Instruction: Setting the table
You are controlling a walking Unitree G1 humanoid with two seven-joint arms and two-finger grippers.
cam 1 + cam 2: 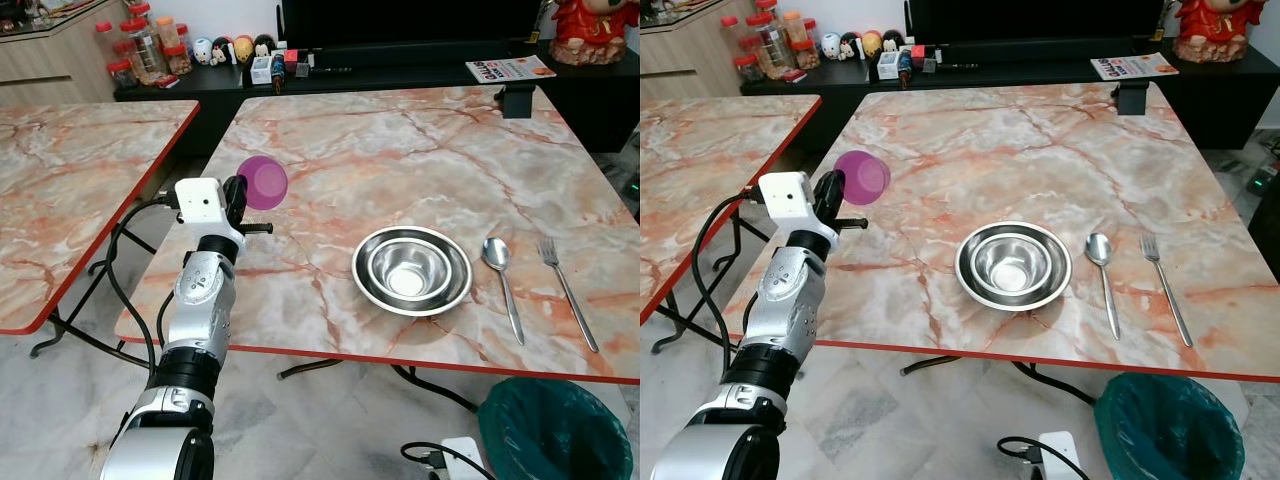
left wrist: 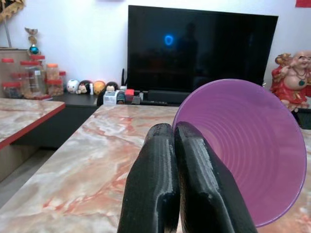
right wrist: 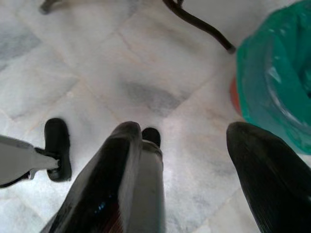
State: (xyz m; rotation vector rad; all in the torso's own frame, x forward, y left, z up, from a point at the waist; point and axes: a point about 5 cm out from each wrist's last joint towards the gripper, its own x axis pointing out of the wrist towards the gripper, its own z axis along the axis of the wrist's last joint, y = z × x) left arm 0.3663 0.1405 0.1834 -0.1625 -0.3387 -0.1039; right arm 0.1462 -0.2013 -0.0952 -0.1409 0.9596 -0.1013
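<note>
From the head views, left of centre, the left gripper pinches a purple cup by its rim, tipped sideways over the table edge; bowl, spoon and fork lie toward lower right. Left wrist view: fingers closed together on the rim, the cup's base hidden. Right wrist view: the right gripper hangs open and empty above the floor.

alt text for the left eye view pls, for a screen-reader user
The robot's left gripper holds a purple cup tipped on its side above the near left part of a marble-patterned table. Further right on the table sit nested steel bowls, then a spoon and a fork; a green-lined bin stands on the floor below.
</note>
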